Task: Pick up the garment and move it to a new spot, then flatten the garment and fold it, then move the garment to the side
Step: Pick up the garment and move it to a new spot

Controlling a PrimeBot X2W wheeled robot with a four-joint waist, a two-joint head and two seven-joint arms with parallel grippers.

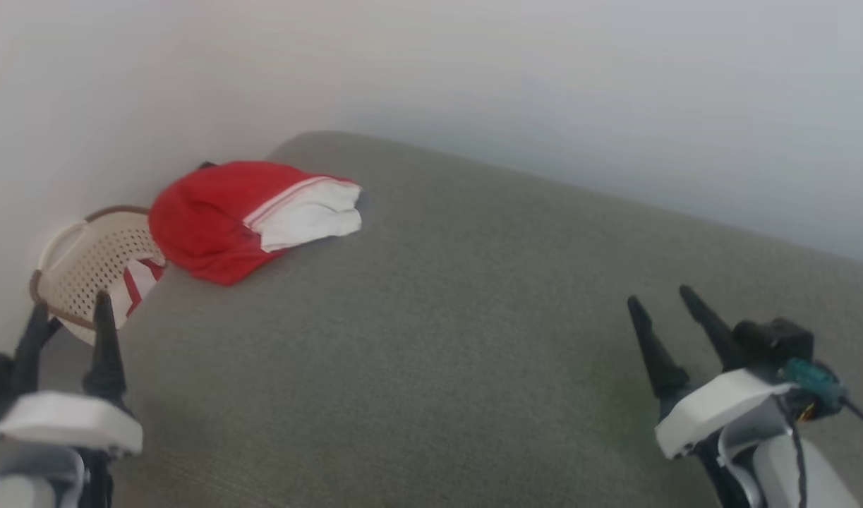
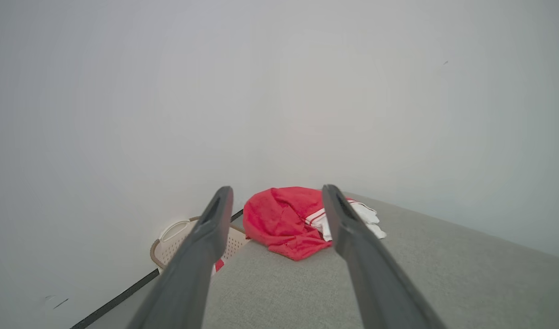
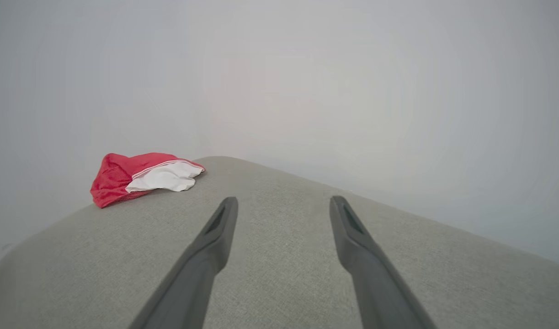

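Garment (image 1: 212,219) bunched: likely soft, light, limp (bound to sag). Best hold: red bulk, clear of white end. Left gripper (image 1: 71,302), right gripper (image 1: 658,295): jaws apart, empty.

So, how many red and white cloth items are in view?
2. The garment lies on the cushion's far left corner; another cloth sits in the basket beside it. The basket may hide more.

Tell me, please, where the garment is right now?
In the head view the garment lies bunched at the grey cushion's far left corner, beside the basket, well ahead of the left gripper.
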